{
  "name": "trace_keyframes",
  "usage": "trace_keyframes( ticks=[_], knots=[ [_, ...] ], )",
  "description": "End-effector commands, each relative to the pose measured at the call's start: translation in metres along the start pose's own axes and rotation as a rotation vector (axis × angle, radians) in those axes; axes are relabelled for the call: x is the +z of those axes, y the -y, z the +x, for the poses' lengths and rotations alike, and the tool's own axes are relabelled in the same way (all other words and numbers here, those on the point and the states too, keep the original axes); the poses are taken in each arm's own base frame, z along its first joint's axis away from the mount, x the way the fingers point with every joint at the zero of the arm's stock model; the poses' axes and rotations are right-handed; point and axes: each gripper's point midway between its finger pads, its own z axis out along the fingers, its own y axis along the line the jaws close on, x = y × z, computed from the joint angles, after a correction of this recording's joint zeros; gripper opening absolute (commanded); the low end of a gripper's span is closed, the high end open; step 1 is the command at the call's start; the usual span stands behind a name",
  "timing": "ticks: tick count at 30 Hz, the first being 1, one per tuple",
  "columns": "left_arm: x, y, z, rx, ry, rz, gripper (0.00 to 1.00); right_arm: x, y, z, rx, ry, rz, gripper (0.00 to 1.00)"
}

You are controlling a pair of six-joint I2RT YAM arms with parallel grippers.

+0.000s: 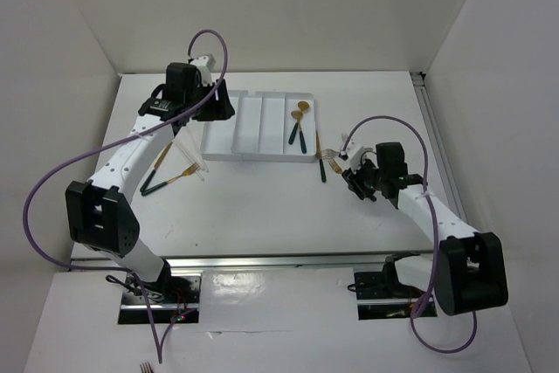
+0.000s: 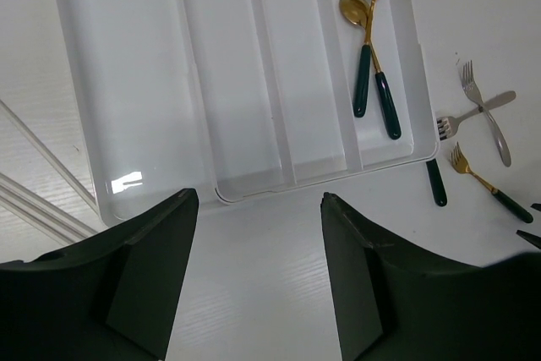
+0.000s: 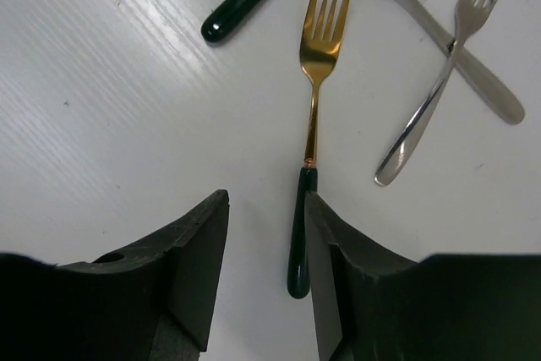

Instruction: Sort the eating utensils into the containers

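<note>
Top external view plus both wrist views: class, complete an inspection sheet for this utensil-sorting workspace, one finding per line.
Surface: white table.
Job's things: white tray holds two gold spoons in its rightmost compartment; the other compartments look empty. A gold fork and two crossed silver forks lie on the table to its right, more utensils to its left.
Clutter: thin clear sticks beside the tray's left end.
Grippers: left gripper open, empty, near the tray's edge; right gripper open, the gold fork's dark handle between its fingers.
Cables: purple cables loop from both arms.
Surroundings: white walls.
</note>
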Motion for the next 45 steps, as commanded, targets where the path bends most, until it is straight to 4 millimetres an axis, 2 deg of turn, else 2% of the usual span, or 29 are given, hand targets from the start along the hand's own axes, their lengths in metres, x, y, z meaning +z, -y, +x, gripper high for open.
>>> trace_keyframes(
  ticks=[1,2,9,13,18,23,28,30,31,33,37,41,43,44,45],
  knots=[
    [-0.015,0.015,-0.032,0.015,0.093,0.046,0.73,0.011,-0.001,0.017,0.0,-0.067,-0.006,0.48],
    [-0.012,0.015,-0.027,0.012,0.074,0.05,0.73,0.013,-0.004,0.022,0.017,-0.086,-0.019,0.47],
    [-0.013,0.013,-0.035,0.01,0.089,0.047,0.73,0.023,0.004,0.027,0.034,-0.128,-0.006,0.47],
    [-0.013,0.013,-0.035,0.01,0.089,0.047,0.73,0.025,0.009,0.024,0.024,-0.109,0.018,0.47],
    [-0.009,0.007,-0.028,-0.011,0.063,0.041,0.73,0.028,0.016,0.028,0.021,-0.125,0.05,0.47],
    [-0.002,0.005,-0.023,-0.014,0.046,0.037,0.73,0.031,0.02,0.044,0.06,-0.173,0.07,0.47],
    [0.003,0.005,-0.025,-0.015,0.043,0.036,0.73,0.038,0.015,0.061,0.094,-0.222,0.043,0.47],
    [0.003,0.006,-0.025,-0.015,0.041,0.045,0.73,0.037,0.021,0.058,0.099,-0.216,0.056,0.47],
    [0.003,0.008,-0.024,-0.014,0.038,0.055,0.73,0.035,0.023,0.049,0.09,-0.179,0.063,0.47],
    [0.003,0.008,-0.024,-0.014,0.038,0.055,0.73,0.032,0.021,0.042,0.072,-0.14,0.06,0.47],
    [0.007,0.004,-0.013,-0.02,0.012,0.048,0.73,0.017,0.023,0.015,-0.005,-0.017,0.066,0.47],
    [0.008,0.004,-0.009,-0.022,0.001,0.054,0.73,0.01,0.026,-0.002,-0.052,0.055,0.081,0.49],
    [0.008,0.004,-0.009,-0.022,0.001,0.054,0.73,0.009,0.029,-0.003,-0.055,0.056,0.095,0.51],
    [0.008,0.004,-0.009,-0.022,0.001,0.054,0.73,0.014,0.028,0.005,-0.044,0.026,0.087,0.53],
    [0.008,0.004,-0.009,-0.022,0.001,0.054,0.73,0.014,0.037,0.002,-0.044,0.012,0.115,0.54]
  ],
)
